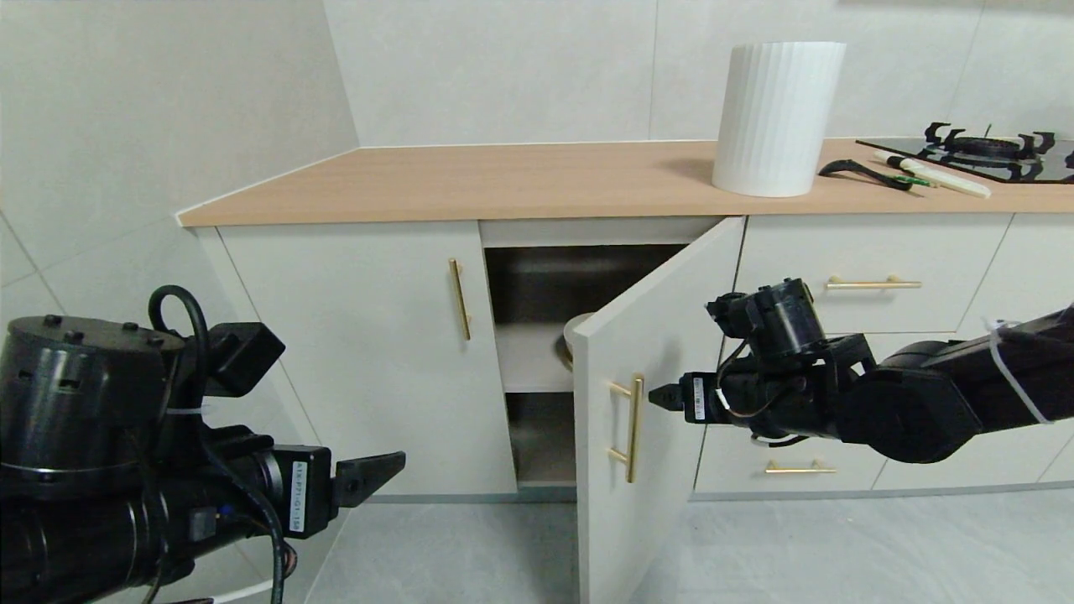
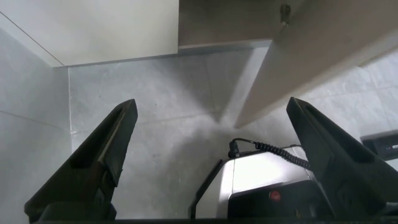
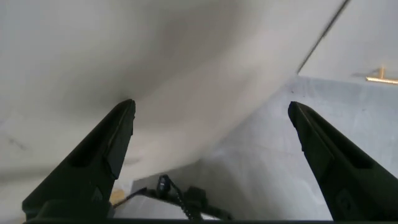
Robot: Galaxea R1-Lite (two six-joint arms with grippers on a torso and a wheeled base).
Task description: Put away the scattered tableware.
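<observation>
On the wooden counter (image 1: 503, 180) stand a tall white ribbed container (image 1: 776, 117), a black ladle (image 1: 864, 174) and a white utensil with a green band (image 1: 931, 178) beside it. Below, a cabinet door (image 1: 663, 335) hangs open. On the shelf behind it the rim of a pale bowl (image 1: 575, 335) shows. My right gripper (image 1: 663, 396) (image 3: 211, 107) is open, close to the door's front, just right of its gold handle (image 1: 635, 428). My left gripper (image 1: 377, 471) (image 2: 211, 106) is open and empty, low at the left over the floor.
A gas hob (image 1: 990, 151) sits at the counter's far right. Closed drawers with gold handles (image 1: 873, 283) lie right of the open door, and a closed door (image 1: 352, 352) left of it. The open door's edge (image 2: 298, 62) juts out over the grey floor (image 1: 470, 554).
</observation>
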